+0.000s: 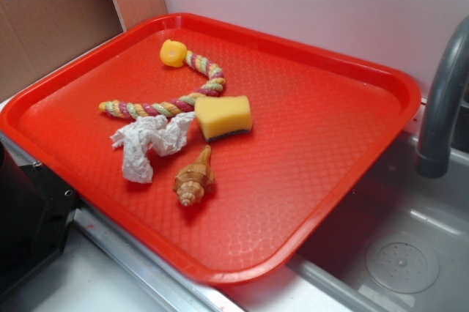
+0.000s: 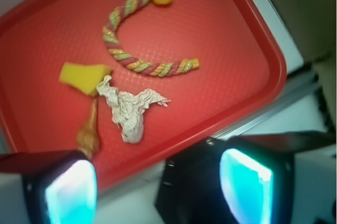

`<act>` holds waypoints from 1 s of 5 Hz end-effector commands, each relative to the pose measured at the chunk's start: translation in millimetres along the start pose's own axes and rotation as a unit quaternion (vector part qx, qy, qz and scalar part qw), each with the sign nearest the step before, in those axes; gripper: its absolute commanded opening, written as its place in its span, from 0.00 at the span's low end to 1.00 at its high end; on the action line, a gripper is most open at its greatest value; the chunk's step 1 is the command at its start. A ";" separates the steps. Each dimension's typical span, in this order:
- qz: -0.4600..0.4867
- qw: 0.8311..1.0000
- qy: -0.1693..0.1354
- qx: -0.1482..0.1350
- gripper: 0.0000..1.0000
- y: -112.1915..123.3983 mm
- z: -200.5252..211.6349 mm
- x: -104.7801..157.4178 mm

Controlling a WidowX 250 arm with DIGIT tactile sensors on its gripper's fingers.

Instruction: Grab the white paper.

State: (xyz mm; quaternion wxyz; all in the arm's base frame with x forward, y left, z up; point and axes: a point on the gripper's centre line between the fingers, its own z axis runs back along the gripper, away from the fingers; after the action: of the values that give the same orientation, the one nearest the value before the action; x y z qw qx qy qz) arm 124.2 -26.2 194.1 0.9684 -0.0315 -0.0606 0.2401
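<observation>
Pincer (image 2: 158,187) open; one white paper (image 1: 145,143) (one sponge (image 1: 223,116) beside)

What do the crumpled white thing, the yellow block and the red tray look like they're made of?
The white paper looks like thin matte tissue, creased all over. The yellow sponge seems soft foam, with a dark layer on its underside. The red tray looks like hard plastic with a fine embossed grid and a slight sheen.
</observation>
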 end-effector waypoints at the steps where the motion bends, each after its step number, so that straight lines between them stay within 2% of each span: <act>1: 0.112 0.993 -0.014 -0.037 1.00 -11.8 -56.5 -5.3; 2: 0.123 0.992 -0.030 -0.027 1.00 -18.0 -85.4 -6.9; 4: 0.131 0.991 -0.023 -0.005 1.00 -28.1 -137.6 -1.4; 5: 0.128 0.992 0.000 0.011 1.00 -31.1 -159.2 -7.1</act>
State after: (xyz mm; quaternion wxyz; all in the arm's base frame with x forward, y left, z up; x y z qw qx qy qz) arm 149.8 -59.9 35.0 0.9272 -0.0200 -0.0459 0.3713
